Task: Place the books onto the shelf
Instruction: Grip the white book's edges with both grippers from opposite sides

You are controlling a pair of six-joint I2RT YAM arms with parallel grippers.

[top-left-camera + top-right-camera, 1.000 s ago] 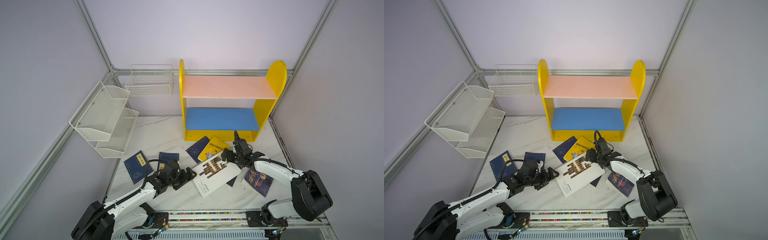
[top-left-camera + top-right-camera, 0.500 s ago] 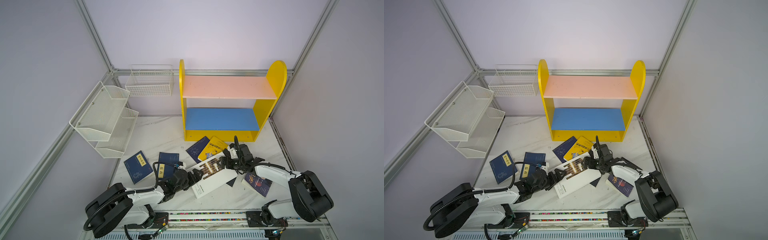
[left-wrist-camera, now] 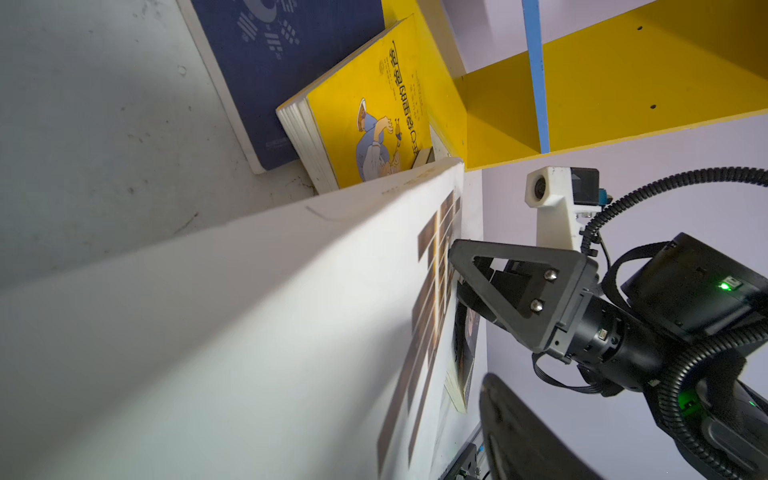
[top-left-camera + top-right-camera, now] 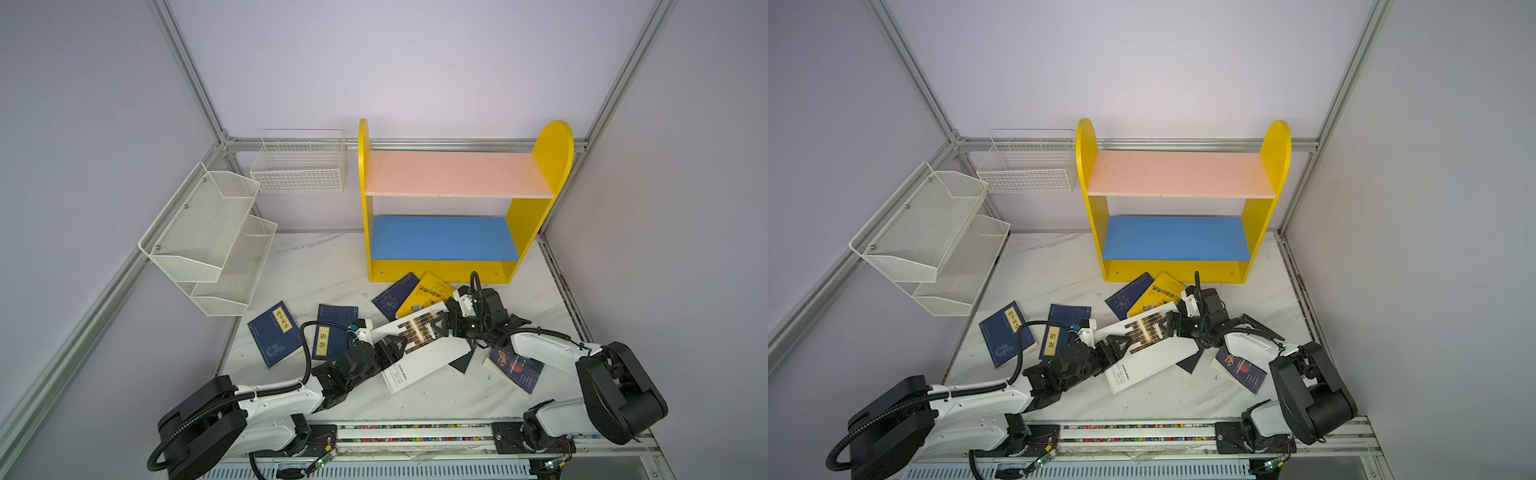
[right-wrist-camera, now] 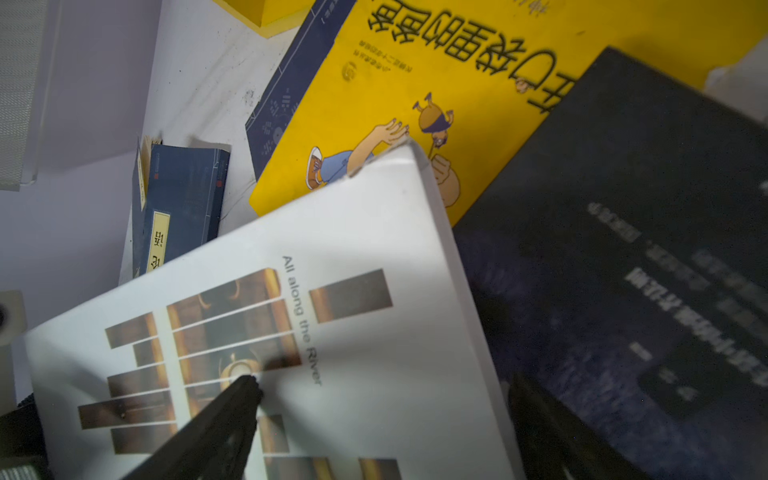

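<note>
One white book (image 4: 430,360), long axis diagonal, near-left to far-right, right hand (image 4: 444,330) wide, left hand (image 4: 392,345) unclear

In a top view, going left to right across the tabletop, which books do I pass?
navy book with yellow label → second navy labelled book → navy patterned book → yellow book → dark illustrated book. The large white book spans the middle, so it is left out.

Books (image 4: 276,332) lie on the table (image 4: 316,266) before the shelf (image 4: 440,270).
</note>
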